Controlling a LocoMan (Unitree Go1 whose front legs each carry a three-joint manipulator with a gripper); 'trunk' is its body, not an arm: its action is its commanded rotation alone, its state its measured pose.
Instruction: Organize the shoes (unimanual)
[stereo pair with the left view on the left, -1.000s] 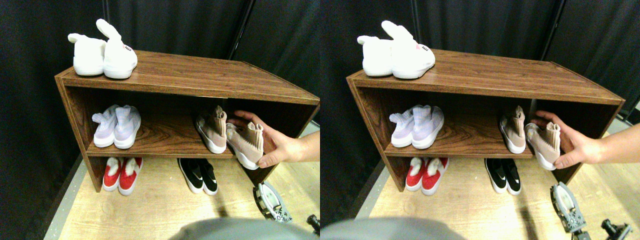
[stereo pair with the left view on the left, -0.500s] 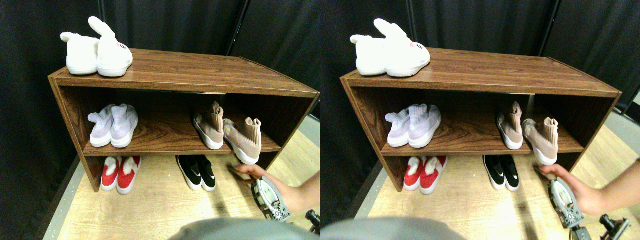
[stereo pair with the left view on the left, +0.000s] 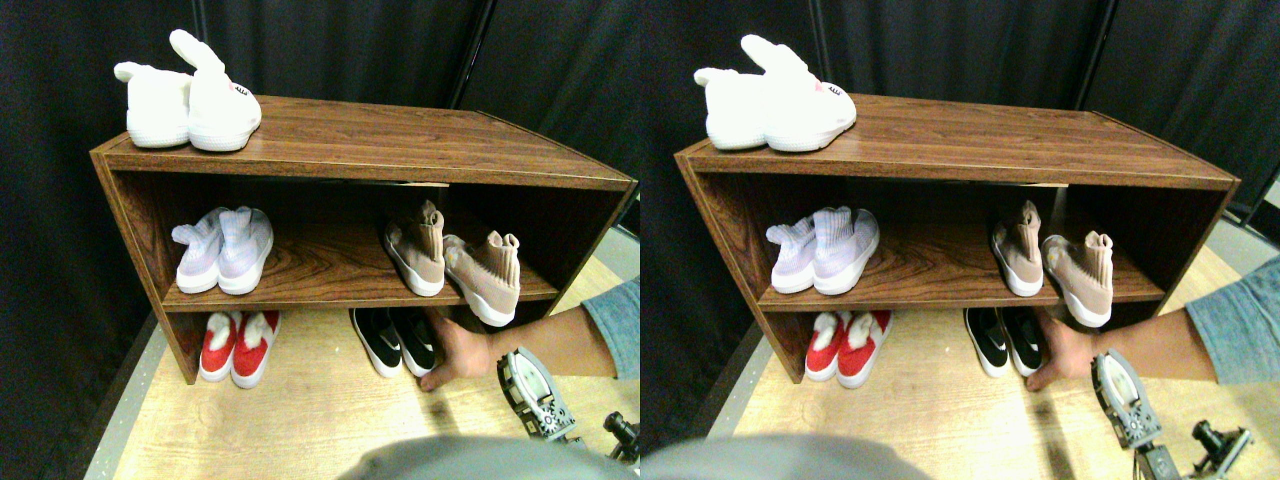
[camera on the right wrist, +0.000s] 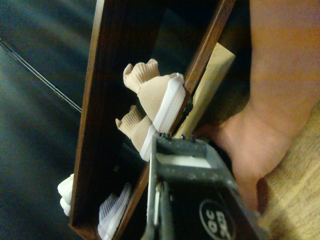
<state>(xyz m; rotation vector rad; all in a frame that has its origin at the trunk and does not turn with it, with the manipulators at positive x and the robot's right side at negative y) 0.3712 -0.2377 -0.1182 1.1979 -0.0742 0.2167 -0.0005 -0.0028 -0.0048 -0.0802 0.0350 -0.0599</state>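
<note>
Two tan sock sneakers stand on the middle board of the wooden shoe rack (stereo pair with the left view on the left: 350, 160). The left tan sneaker (stereo pair with the left view on the left: 418, 252) is upright. The right tan sneaker (stereo pair with the left view on the left: 486, 276) is angled, its white sole past the board's front edge; both show in the wrist view (camera on the right wrist: 157, 97). A pair of black slip-ons (stereo pair with the left view on the left: 394, 340) sits on the floor under the board, and a person's hand (stereo pair with the left view on the left: 455, 357) rests against its right shoe. My right gripper (stereo pair with the left view on the left: 524, 375) hangs low at the right, just beside that hand and apart from every shoe.
White bunny slippers (stereo pair with the left view on the left: 190, 100) sit on the rack's top at the left. Lavender sneakers (stereo pair with the left view on the left: 222, 250) stand on the middle board's left, with red shoes (stereo pair with the left view on the left: 238, 345) on the floor beneath. The person's forearm (stereo pair with the left view on the left: 570, 340) crosses in front of the rack's right end. Dark curtains hang behind.
The person's hand let go of the right tan sneaker, dropped to the floor and reached left to the black slip-ons. The whole picture has shifted slightly; my gripper stays low right.
</note>
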